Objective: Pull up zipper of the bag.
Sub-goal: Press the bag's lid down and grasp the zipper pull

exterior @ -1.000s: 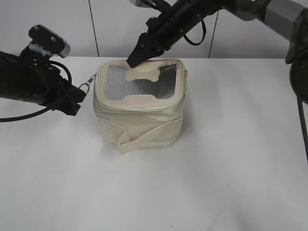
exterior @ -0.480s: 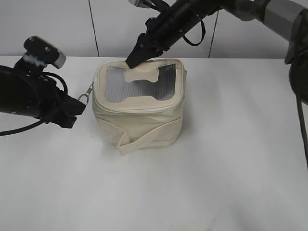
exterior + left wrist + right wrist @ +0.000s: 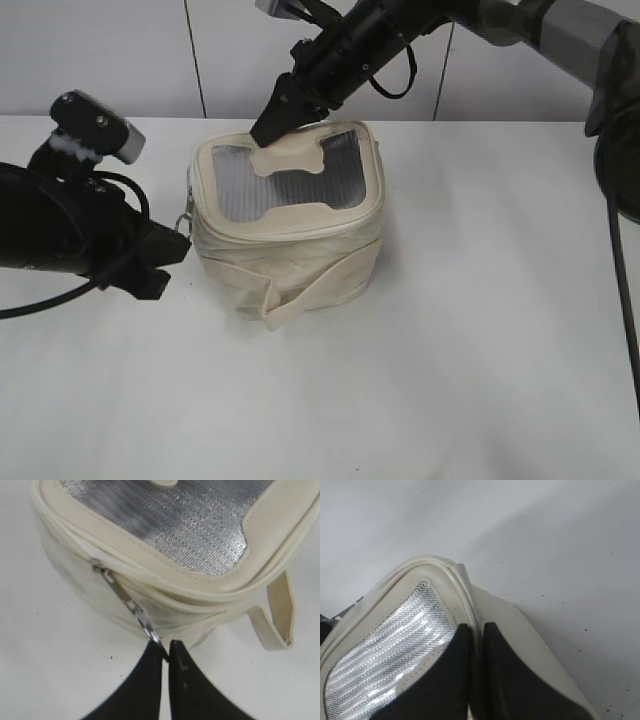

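Our left gripper (image 3: 166,652) pinches the zipper's ring pull (image 3: 149,629); right gripper (image 3: 476,645) clamps the bag (image 3: 290,235) rim. We should pull steadily along the track.

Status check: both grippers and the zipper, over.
Left gripper shut on the zipper's ring pull. Right gripper pinching the bag lid rim at the back. Nothing in the way.

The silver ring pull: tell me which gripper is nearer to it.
Left. The left gripper has its jaws shut on the ring pull; the right gripper pinches the bag's far lid rim.
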### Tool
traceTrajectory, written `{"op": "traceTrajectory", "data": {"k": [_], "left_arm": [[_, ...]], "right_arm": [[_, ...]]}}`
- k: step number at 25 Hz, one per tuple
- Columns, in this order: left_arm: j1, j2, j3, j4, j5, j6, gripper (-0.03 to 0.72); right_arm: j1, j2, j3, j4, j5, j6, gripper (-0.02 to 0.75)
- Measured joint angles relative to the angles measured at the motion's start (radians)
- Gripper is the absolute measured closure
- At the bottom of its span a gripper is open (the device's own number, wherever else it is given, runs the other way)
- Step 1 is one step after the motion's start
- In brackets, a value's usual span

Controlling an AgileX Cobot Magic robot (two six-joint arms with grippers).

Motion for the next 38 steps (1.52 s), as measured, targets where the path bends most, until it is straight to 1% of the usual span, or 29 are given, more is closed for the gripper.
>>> {"op": "traceTrajectory", "data": {"k": [3, 8, 11, 16, 19, 22, 26, 28, 30, 32, 35, 38], "left_arm": [[-0.024, 0.0, 0.015, 0.008, 0.0, -0.006, 0.676], [-0.027, -0.007, 0.016, 0.01, 0.0, -0.011, 0.676], [-0.027, -0.009, 0.02, 0.013, 0.034, -0.023, 0.676], [-0.029, -0.028, 0.068, 0.013, 0.058, -0.034, 0.676], [-0.04, -0.033, 0.072, 0.007, 0.079, -0.035, 0.676], [-0.088, -0.033, 0.072, -0.004, 0.061, -0.035, 0.676], [-0.194, -0.034, 0.069, -0.056, 0.001, -0.038, 0.675], [-0.246, -0.02, 0.043, -0.096, -0.038, -0.038, 0.673], [-0.282, 0.012, 0.0, -0.111, -0.067, -0.038, 0.672], [-0.302, 0.07, -0.058, -0.119, -0.074, -0.038, 0.671], [-0.314, 0.165, -0.155, -0.119, -0.042, -0.038, 0.671], [-0.315, 0.205, -0.189, -0.128, 0.008, -0.038, 0.67]], "right_arm": [[0.001, 0.0, 0.0, -0.001, 0.0, 0.004, 0.69], [0.001, 0.0, 0.0, -0.002, 0.0, 0.011, 0.69], [0.001, 0.0, 0.0, -0.008, 0.0, 0.035, 0.69], [0.001, 0.0, 0.0, -0.011, 0.0, 0.051, 0.69], [0.001, 0.0, 0.0, -0.012, -0.003, 0.077, 0.69], [0.001, 0.0, 0.0, -0.012, -0.004, 0.083, 0.69], [0.001, 0.0, 0.0, -0.012, -0.006, 0.089, 0.69], [0.001, 0.0, 0.0, -0.012, -0.009, 0.094, 0.69], [0.0, 0.0, 0.0, -0.013, -0.011, 0.107, 0.69], [0.0, 0.0, 0.0, -0.015, -0.015, 0.12, 0.69], [-0.002, 0.0, 0.0, -0.018, -0.023, 0.129, 0.69], [-0.004, 0.0, 0.0, -0.022, -0.024, 0.134, 0.69]]}}
